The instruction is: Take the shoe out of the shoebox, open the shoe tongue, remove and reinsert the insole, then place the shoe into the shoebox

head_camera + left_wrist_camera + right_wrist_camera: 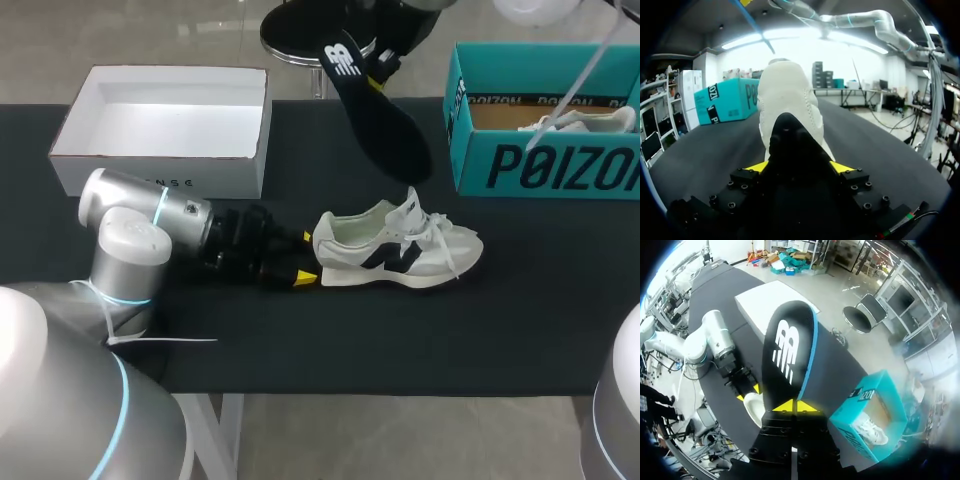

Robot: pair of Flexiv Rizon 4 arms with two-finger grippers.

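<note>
From above, the right gripper is mostly hidden behind the black insole held over the far side of the table; its wrist view shows both yellow fingertips pinched on the insole's end. The left gripper clamps the heel of the white shoe lying mid-table, the teal shoebox cut off far right

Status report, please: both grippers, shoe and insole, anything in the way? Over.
Left gripper holding shoe heel, shoe on table. Right gripper shut on insole, held above the table. Nothing between insole and shoe.
</note>
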